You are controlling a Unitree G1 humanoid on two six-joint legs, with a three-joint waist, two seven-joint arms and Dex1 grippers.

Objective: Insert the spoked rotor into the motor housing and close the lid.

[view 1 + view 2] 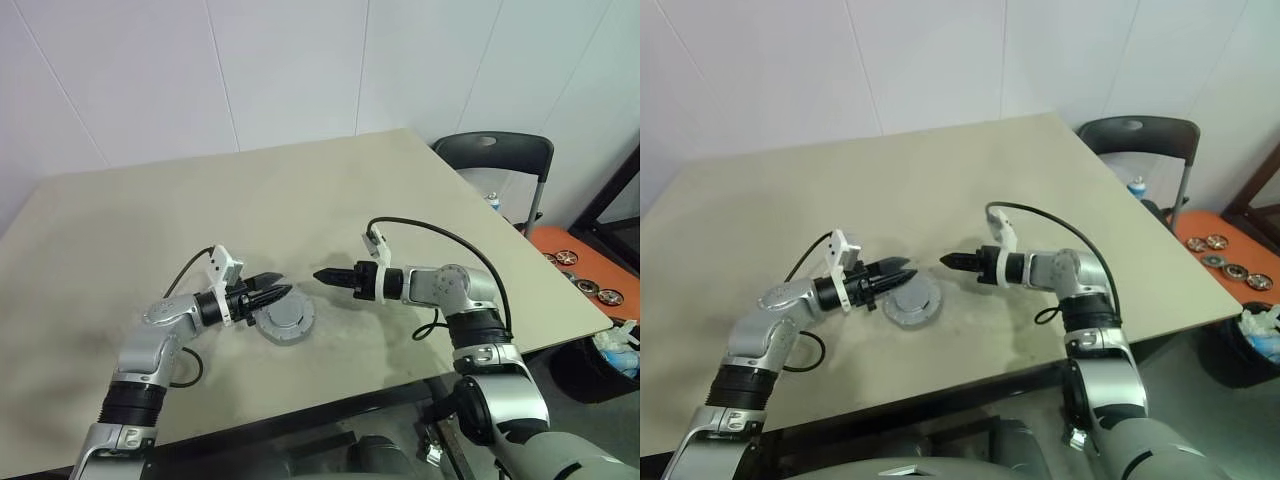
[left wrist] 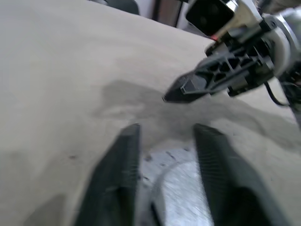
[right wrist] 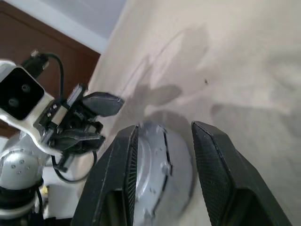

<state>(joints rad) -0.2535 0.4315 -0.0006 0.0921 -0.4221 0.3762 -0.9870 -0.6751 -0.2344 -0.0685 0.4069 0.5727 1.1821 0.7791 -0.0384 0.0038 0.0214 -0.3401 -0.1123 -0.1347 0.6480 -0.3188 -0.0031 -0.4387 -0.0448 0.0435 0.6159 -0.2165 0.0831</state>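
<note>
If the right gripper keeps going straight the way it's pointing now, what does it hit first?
Most likely the left gripper: the right gripper points across at it, with open air between and the lid just below that line. Depth is hard to judge, so it might pass slightly above.

Silver-grey lid (image 1: 287, 320), seemingly flat on housing

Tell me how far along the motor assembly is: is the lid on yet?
Looks nearly done: the lid lies flat on the table as one silver-grey stack, with no copper windings or spoked ring showing, so rotor and housing are presumably underneath. Nothing is in hand: the left gripper is open just above the lid's edge, and the right gripper hangs apart, empty. Left: confirming the lid is fully seated.
</note>
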